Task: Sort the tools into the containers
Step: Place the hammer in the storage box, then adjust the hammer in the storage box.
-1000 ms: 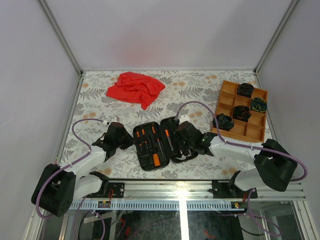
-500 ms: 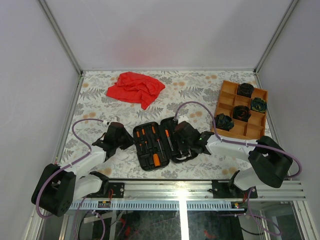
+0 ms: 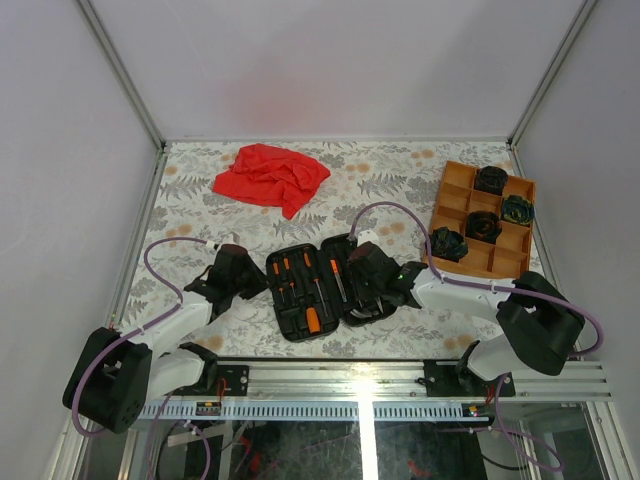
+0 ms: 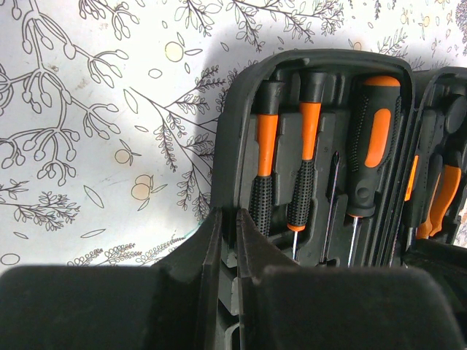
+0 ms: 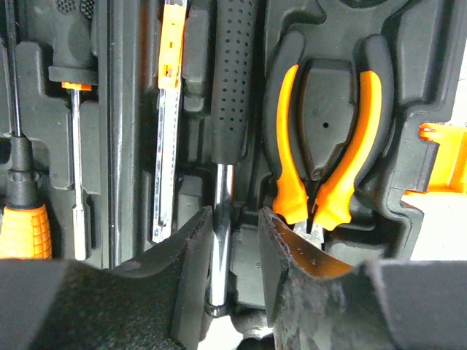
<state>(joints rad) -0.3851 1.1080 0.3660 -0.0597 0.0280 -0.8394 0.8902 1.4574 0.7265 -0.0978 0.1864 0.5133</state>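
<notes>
The right gripper sits low over the open black tool case. Its jaws stand a narrow gap apart on either side of the steel shaft of the hammer, which lies in its moulded slot just beside the orange-handled pliers. The left gripper, closed on the case's wall, sits at the case's left edge near three slotted screwdrivers. Four dark coiled bundles sit in compartments of the orange tray, and a red cloth lies at the far side.

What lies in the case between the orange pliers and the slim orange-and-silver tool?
The black-handled hammer; the right wrist view shows it.
</notes>
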